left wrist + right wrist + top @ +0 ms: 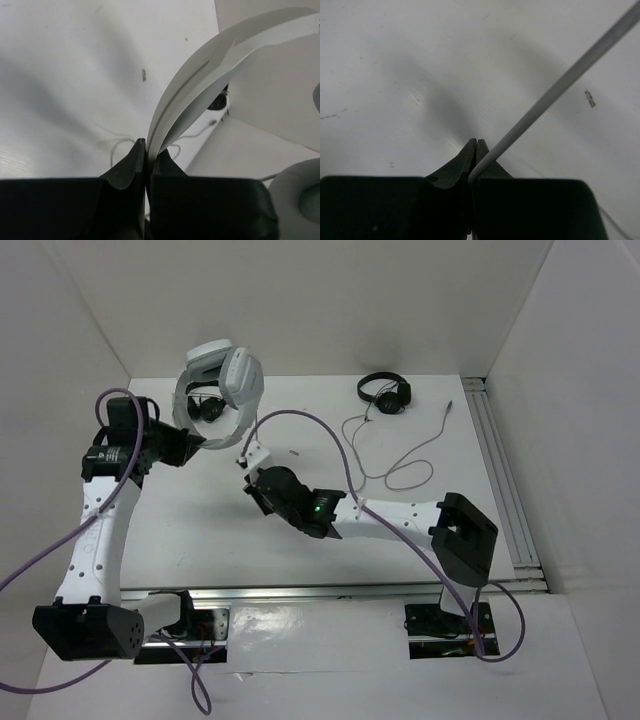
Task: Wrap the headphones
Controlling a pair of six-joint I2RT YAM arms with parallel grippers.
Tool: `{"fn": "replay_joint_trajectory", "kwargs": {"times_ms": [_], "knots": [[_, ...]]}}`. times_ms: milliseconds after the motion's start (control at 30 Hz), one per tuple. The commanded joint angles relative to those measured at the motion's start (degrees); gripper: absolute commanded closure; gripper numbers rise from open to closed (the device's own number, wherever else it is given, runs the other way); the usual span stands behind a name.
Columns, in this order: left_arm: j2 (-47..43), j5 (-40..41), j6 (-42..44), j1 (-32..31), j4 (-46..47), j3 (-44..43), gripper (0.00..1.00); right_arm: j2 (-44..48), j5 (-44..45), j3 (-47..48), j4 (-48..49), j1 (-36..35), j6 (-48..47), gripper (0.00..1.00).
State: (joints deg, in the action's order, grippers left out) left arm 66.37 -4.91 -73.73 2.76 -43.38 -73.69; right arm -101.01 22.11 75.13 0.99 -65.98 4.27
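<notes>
Step in hand: as I read it, the winding is only starting. One arm steadies the headphones [236, 378], the other has the cable [555, 90], and I see no turns of cable laid around them yet.
Where the headphones are: over the far-left part of the table [220, 540], held up off it as far as I can tell, with the hoop standing on edge.
Left gripper [146, 150]: clenched on the headband [190, 90], which curves up and away from the pinched tips. A big padded earcup [300, 200] hangs close beside the fingers.
Left arm pose: it runs up the table's left side from the near edge, then bends inward at the wrist so the fingers point toward the table's middle.
Right gripper [476, 150]: pinched tight on the cable, which leaves the tips as one straight, taut-looking line.
Right arm pose: stretched low from the table's near-right toward its middle, the wrist stopping near the hoop.
Next move, my guess: the right arm must carry the cable in a loop around the headphones while the left holds them steady, without pulling so hard that the band slips.
Also on the table: small black headphones [385, 392] at the far middle and a second black pair [207, 408] at the far left, seen through the hoop. Neither is part of the job.
Cannot tell: where the cable joins the earcup.
</notes>
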Motion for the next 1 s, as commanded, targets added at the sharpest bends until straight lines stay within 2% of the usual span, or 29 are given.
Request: {"fn": "replay_joint_trajectory", "kwargs": {"times_ms": [0, 33, 133, 367, 500, 533, 667, 700, 800, 900, 967], "knots": [[0.8, -16.4, -4.5, 4.3, 12.8, -1.8, 1.00, 5.4, -2.4, -7.4, 5.8, 1.5, -1.9, 1.00], [1.5, -21.8, -5.0, 4.4, 13.7, -0.5, 1.00, 6.1, -4.0, -8.7, 7.8, 1.5, -2.6, 1.00], [2.1, -28.3, -6.2, 5.1, 17.8, 1.8, 1.00, 8.0, -9.4, -10.7, 9.5, 0.9, -6.5, 1.00], [-0.4, -33.7, -10.0, 5.1, 26.4, 6.0, 1.00, 8.6, -11.5, -11.9, 15.2, 0.4, -8.6, 1.00], [-0.4, -35.6, -11.9, 5.1, 29.8, 6.3, 1.00, 10.0, -18.9, -14.4, 19.2, 2.0, -7.3, 1.00], [-0.4, -34.2, -11.1, 5.1, 29.8, 5.8, 1.00, 10.0, -24.3, -14.4, 19.2, 2.0, -7.3, 1.00], [-3.6, -22.0, -5.7, 1.7, 25.3, 1.1, 1.00, 8.2, -32.8, -10.5, 16.7, 2.6, -7.3, 1.00], [-4.8, -14.7, -5.1, 0.5, 25.3, 1.1, 1.00, 7.6, -34.0, -9.3, 14.8, 2.6, -7.3, 1.00], [-8.5, -2.6, -3.3, -4.4, 24.7, 2.4, 1.00, 5.7, -35.9, -4.7, 12.4, 2.6, -7.3, 1.00], [-9.1, 3.0, -2.1, -7.3, 22.3, 3.0, 1.00, 5.7, -38.4, -2.9, 12.4, 1.6, -6.6, 1.00], [-9.1, 10.5, -1.5, -10.0, 18.7, 2.4, 1.00, 5.7, -40.1, -1.6, 11.1, 1.0, -6.6, 1.00]]}}
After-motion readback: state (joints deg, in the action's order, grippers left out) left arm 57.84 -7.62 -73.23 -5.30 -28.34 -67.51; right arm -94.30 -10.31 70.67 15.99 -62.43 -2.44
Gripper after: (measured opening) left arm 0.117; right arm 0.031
